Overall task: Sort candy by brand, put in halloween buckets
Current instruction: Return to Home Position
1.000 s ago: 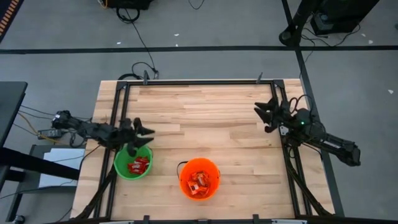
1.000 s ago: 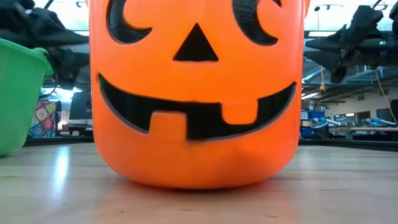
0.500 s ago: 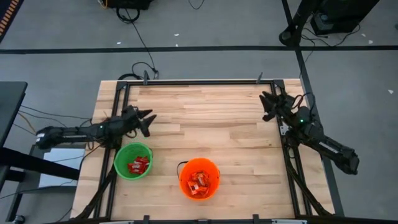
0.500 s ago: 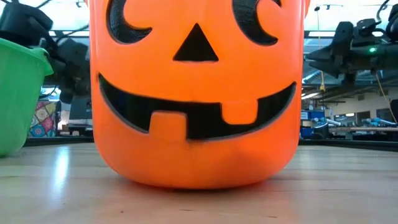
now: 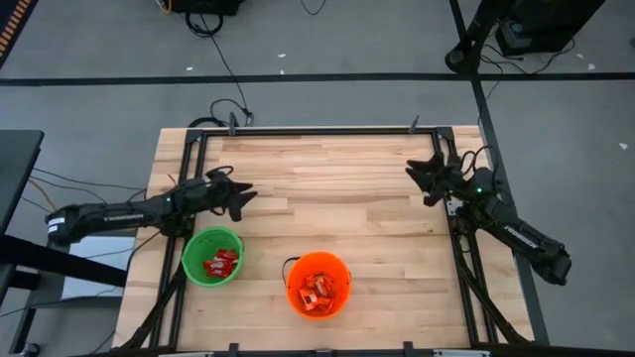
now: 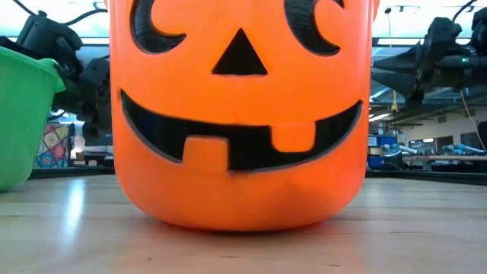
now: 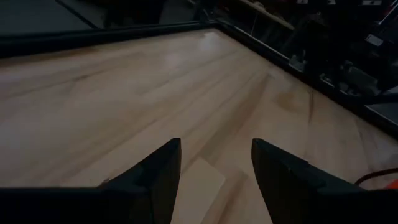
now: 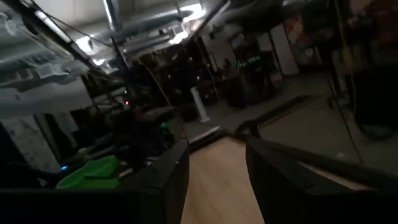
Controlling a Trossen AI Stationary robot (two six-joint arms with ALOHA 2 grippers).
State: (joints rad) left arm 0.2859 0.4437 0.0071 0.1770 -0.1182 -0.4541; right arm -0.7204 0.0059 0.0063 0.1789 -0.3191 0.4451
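Note:
A green bucket (image 5: 212, 256) stands on its base near the table's front left, with red-wrapped candy (image 5: 220, 263) inside. Right of it, an orange pumpkin-face bucket (image 5: 318, 284) holds orange-and-white candy (image 5: 317, 291) and fills the low view (image 6: 242, 114). My left gripper (image 5: 241, 198) hovers open over bare wood just beyond the green bucket's far side, its fingers (image 7: 161, 168) empty. My right gripper (image 5: 417, 178) hangs open and empty at the table's far right, pointing toward the left; its wrist view shows the green bucket (image 8: 93, 171) far off.
A black metal frame (image 5: 317, 130) runs along the table's far edge and down both sides. Bare wood (image 5: 327, 198) lies between the two grippers and beyond the buckets. Cables trail on the floor behind the table.
My left gripper has swung away from above the green bucket's far rim toward the table's far edge, staying open with nothing in it. The buckets and candy have not moved.

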